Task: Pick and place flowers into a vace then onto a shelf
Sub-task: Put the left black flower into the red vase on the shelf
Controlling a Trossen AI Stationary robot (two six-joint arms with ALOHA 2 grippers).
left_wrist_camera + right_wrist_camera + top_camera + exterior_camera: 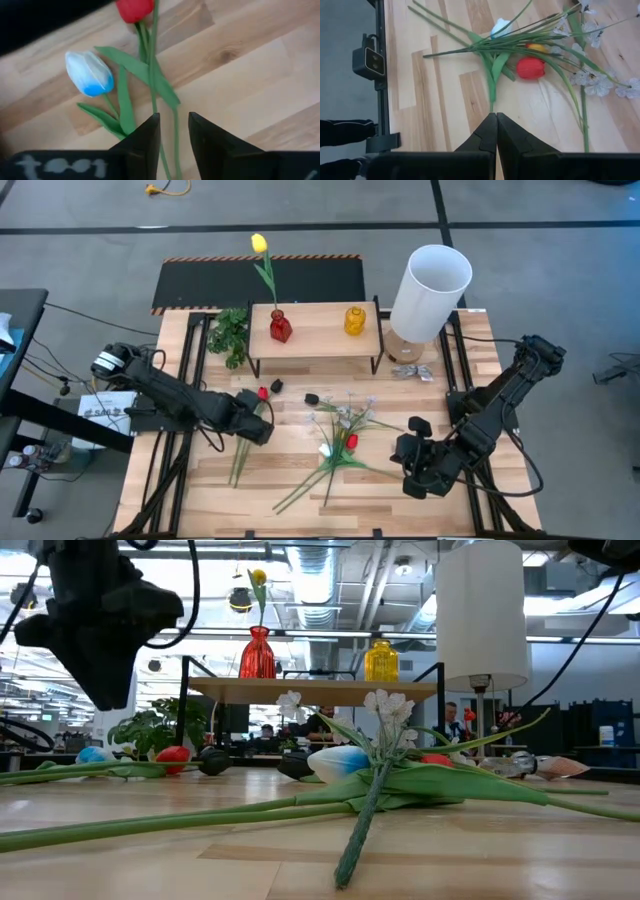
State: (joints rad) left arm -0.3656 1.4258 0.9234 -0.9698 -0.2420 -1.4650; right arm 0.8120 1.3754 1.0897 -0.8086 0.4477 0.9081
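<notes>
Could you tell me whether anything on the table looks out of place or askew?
The white cylindrical lampshade stands upright on its base beside the light-wood shelf. A crumpled silvery scrap lies by that base. Loose flowers sprawl across the slats.

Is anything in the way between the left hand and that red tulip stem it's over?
Nothing visible. The left hand sits directly over the red tulip, whose stem runs into the gap between its open fingers. A white-and-blue tulip lies beside it, off to one side, not across the stem.
</notes>
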